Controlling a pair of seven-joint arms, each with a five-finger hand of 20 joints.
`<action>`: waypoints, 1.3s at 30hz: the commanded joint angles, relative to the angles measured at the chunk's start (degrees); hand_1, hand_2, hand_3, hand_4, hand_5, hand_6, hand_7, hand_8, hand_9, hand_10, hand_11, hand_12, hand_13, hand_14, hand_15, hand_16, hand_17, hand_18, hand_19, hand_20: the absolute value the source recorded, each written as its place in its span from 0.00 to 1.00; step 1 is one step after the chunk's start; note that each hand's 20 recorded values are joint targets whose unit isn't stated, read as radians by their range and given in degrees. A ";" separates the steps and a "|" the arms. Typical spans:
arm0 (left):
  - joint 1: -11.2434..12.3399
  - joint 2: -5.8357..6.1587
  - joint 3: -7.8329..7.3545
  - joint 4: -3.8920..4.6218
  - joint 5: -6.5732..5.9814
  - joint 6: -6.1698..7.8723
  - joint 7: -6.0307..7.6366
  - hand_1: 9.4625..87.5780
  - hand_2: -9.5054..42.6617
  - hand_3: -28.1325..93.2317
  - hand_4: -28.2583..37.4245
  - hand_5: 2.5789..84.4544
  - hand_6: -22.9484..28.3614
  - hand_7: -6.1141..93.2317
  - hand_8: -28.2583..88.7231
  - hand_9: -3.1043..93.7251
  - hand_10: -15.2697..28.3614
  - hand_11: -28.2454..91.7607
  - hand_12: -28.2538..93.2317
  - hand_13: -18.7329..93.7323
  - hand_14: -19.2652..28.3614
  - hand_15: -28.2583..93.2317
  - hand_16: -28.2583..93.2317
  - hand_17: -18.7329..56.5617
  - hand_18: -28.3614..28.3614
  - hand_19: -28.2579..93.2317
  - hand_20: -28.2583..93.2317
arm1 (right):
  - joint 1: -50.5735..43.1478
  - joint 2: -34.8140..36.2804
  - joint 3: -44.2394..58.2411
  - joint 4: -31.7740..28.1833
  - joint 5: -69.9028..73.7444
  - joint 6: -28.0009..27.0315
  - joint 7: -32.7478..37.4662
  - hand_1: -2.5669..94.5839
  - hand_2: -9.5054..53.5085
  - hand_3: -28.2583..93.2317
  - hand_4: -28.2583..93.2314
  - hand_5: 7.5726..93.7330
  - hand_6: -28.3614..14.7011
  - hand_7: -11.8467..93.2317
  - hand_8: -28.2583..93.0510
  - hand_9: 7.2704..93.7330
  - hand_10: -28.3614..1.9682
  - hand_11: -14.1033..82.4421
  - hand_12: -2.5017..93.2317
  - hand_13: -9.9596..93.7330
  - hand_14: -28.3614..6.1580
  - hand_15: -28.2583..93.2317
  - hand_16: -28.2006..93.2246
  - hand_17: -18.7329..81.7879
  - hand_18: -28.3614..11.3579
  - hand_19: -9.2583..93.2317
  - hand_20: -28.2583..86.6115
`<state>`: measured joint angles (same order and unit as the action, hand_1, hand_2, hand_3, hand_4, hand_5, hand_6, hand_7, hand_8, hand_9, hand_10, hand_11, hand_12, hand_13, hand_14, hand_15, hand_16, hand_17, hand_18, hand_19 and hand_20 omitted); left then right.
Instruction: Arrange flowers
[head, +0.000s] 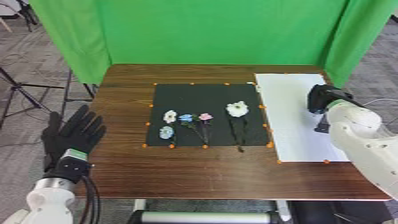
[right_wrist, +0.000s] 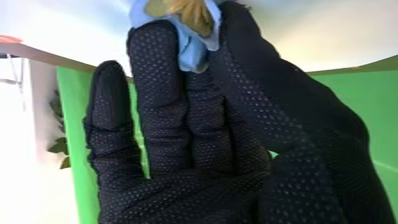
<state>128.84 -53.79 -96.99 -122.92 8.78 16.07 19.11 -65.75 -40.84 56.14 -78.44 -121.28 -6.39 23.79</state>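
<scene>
Over the white sheet (head: 298, 132), at the right of the table, is my right hand (head: 324, 98). In the right wrist view, thumb and fingers of the right hand (right_wrist: 204, 125) pinch a blue flower (right_wrist: 190, 45) with a yellowish centre. On the black mat (head: 200, 92) lie a white flower (head: 170, 116), a blue one (head: 186, 118), a pink one (head: 205, 116), a light blue one (head: 166, 132) and, farther right, a larger white one (head: 237, 108). My left hand (head: 64, 137) is open at the table's left edge, fingers straight, away from the flowers.
Small orange markers (head: 205, 146) line the edges of mat and sheet on the brown table (head: 200, 175). A green curtain (head: 226, 32) hangs behind the table, and tripod legs (head: 18, 92) stand on the floor at the left.
</scene>
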 joint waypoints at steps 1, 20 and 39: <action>0.37 -0.20 -0.08 -0.11 -0.11 -0.14 0.03 0.21 0.42 0.79 0.00 0.39 0.57 0.24 0.15 0.30 0.66 0.42 0.30 0.29 0.68 0.51 0.15 0.18 0.70 0.45 0.30 | -4.04 0.69 0.47 -4.80 -2.15 10.76 1.06 0.69 0.00 0.80 0.00 0.71 0.72 0.54 0.21 0.86 0.76 0.34 0.54 0.79 0.79 0.57 0.62 0.52 0.27 0.83 0.58; -3.64 -0.17 -0.03 1.25 0.85 -0.74 -1.33 0.21 0.41 0.79 0.00 0.37 0.57 0.24 0.15 0.28 0.65 0.42 0.30 0.28 0.66 0.50 0.15 0.18 0.70 0.45 0.30 | -17.42 -5.12 4.77 -25.27 -1.96 13.67 -4.40 0.67 0.00 0.83 0.00 0.70 0.69 0.54 0.23 0.85 0.75 0.34 0.56 0.79 0.77 0.56 0.64 0.52 0.23 0.83 0.60; 0.04 0.10 -1.47 0.12 -0.09 -0.26 0.23 0.21 0.41 0.79 0.00 0.38 0.57 0.24 0.15 0.28 0.66 0.42 0.30 0.28 0.67 0.50 0.15 0.18 0.70 0.45 0.30 | -19.45 -11.68 4.61 -23.35 -4.84 12.42 -3.48 0.67 0.00 0.84 0.00 0.66 0.69 0.55 0.20 0.81 0.71 0.36 0.55 0.74 0.74 0.59 0.62 0.50 0.25 0.81 0.59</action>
<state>127.01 -53.55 -97.78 -121.93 8.78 16.16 19.25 -85.51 -51.43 60.33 -101.83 -124.56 6.44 19.56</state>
